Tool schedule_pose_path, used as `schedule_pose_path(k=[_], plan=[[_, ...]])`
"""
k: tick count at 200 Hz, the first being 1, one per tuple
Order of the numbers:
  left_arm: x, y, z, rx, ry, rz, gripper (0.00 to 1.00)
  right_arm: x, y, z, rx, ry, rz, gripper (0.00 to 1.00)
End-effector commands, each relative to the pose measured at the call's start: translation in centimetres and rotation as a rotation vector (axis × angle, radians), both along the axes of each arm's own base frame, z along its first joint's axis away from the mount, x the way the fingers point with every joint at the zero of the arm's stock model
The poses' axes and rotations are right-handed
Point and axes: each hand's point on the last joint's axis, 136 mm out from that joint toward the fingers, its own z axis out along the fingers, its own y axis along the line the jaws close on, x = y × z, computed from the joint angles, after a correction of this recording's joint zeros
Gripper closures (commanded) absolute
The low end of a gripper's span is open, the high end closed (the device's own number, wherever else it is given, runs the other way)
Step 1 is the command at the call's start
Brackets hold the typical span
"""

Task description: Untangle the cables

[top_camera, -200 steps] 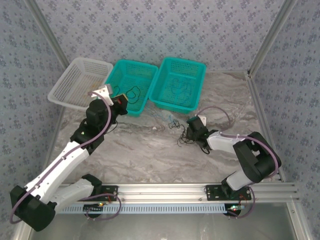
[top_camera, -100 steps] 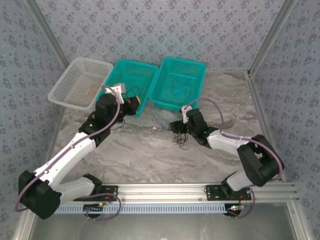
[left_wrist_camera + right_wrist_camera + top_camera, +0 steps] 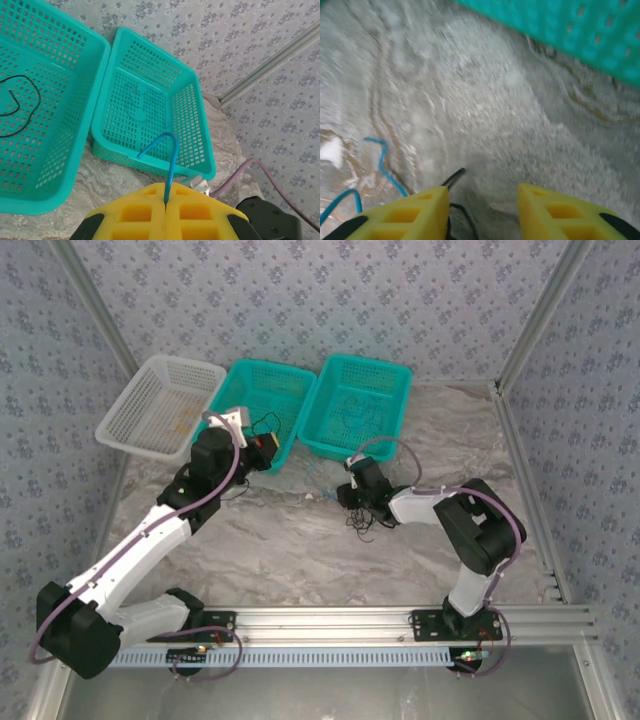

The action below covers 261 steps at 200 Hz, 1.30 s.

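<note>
The left yellow foam fingers (image 3: 135,212) are pressed shut on a thin blue cable (image 3: 171,155), which is arched up from their seam and seen against the near wall of a teal mesh plastic basket (image 3: 192,115). A thin black cable (image 3: 22,107) is looped inside the neighbouring teal basket (image 3: 75,115). The right yellow fingers (image 3: 410,210) are held apart, low over the grey marbled table (image 3: 485,100). A black cable end (image 3: 455,176) is poked up beside one finger's inner face, and a blue strand (image 3: 382,165) is lying just outside it. From above, a small black tangle (image 3: 358,518) is spread on the table beside them.
</note>
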Motion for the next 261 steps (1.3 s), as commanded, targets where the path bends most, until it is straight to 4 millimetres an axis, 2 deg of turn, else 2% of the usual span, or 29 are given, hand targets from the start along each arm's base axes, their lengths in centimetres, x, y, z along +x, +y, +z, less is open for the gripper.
schedule_pose_path(k=[1,17,49,61,90,125,167,216,235,261], plan=[[0.1,1.7,2.3,0.012,-0.044,0.068,1.0,-1.3,-2.1,-2.2,-0.083,0.065,-0.082,0.67],[0.2,3.0,2.2,0.047,-0.034,0.125,1.0,-1.9,-2.9,-2.5,-0.102,0.067,-0.104,0.72],[-0.2,7.7,2.9,0.112,-0.039,0.332,1.0,-2.7,-4.7,-3.0,-0.147,0.06,-0.155,0.79],[-0.5,8.9,3.3,0.119,-0.046,0.377,1.0,-2.8,-5.2,-3.2,-0.159,0.064,-0.178,0.81],[-1.3,12.1,3.1,0.118,-0.011,0.519,1.0,-3.2,-6.4,-3.6,-0.188,0.075,-0.233,0.78],[-2.1,14.6,2.9,0.102,0.01,0.619,1.0,-3.2,-7.9,-3.5,-0.219,0.079,-0.302,0.76],[-5.1,20.0,3.0,0.099,0.012,0.881,1.0,-2.9,-9.8,-3.5,-0.233,0.096,-0.376,0.74],[-8.9,24.4,4.5,0.153,-0.03,1.06,1.0,-2.7,-11.6,-3.7,-0.248,0.117,-0.428,0.72],[-9.4,24.6,5.3,0.14,-0.065,1.043,1.0,-2.5,-11.7,-3.6,-0.228,0.12,-0.43,0.72],[-8.9,23.9,4.7,0.136,-0.054,0.996,1.0,-2.0,-11.2,-3.6,-0.21,0.119,-0.426,0.72]])
